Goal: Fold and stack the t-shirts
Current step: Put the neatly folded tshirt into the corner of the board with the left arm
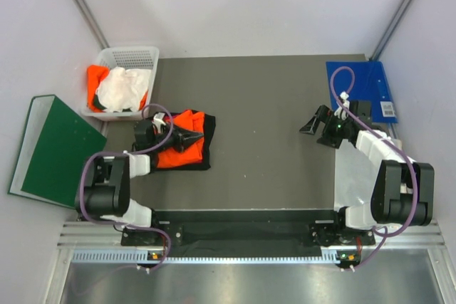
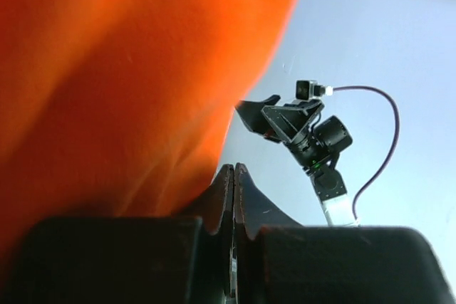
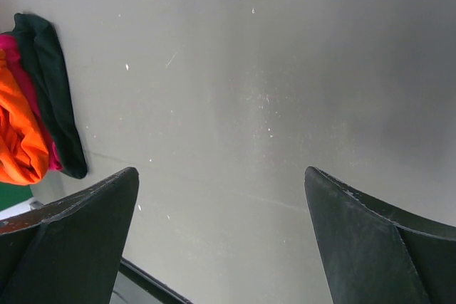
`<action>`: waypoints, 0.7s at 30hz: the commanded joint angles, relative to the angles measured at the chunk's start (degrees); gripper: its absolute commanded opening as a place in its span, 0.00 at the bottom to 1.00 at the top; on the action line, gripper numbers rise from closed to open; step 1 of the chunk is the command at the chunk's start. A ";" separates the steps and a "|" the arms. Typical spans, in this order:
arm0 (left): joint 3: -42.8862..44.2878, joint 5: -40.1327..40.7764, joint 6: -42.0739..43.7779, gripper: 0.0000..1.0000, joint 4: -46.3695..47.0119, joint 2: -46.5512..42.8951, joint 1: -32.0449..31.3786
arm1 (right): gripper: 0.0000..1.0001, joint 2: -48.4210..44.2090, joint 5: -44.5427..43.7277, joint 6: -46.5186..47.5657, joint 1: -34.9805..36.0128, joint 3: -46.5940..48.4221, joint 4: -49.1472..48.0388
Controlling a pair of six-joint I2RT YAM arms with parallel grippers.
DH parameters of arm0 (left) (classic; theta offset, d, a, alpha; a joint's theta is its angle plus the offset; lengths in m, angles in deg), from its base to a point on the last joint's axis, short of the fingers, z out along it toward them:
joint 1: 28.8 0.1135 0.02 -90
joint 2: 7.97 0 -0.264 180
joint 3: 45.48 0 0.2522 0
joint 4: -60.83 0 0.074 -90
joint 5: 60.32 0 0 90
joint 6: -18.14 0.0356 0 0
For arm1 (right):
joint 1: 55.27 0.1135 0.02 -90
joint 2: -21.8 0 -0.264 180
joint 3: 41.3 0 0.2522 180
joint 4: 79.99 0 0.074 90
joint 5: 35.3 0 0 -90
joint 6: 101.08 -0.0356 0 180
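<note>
On the left of the table (image 1: 271,161), folded shirts (image 1: 206,133) lie stacked, orange shirt (image 1: 177,156) topmost; the left gripper (image 1: 198,137) sits clenched there, perhaps pinching cloth. Right gripper (image 1: 315,120) gapes free; unfolded shirts (image 1: 121,89) fill the basket (image 1: 132,53).

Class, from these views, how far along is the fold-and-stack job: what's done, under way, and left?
Done: a folded pile, black shirt under magenta shirt under top orange shirt. In hand: the left gripper, shut, sits against it; the right gripper hangs open, holding nothing. Left: a white shirt and a second orange shirt lie crumpled in the basket.
</note>
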 commanded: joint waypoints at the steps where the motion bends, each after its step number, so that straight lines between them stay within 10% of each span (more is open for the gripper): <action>1: 0.03 -1.36 -6.88 0.00 16.95 6.26 0.12 | 1.00 -0.20 0.68 0.55 -0.37 0.82 -1.62; 10: 1.00 -2.25 -28.91 0.00 62.52 37.88 0.30 | 1.00 0.15 0.68 0.11 -0.37 1.61 -1.45; 18: 2.76 -5.84 -26.40 0.00 59.34 36.88 0.03 | 1.00 1.29 0.59 0.11 -0.37 2.66 -1.71; 21: 3.90 -6.90 -14.92 0.00 40.41 25.73 -0.14 | 1.00 2.26 0.68 -0.16 -0.37 3.19 -1.97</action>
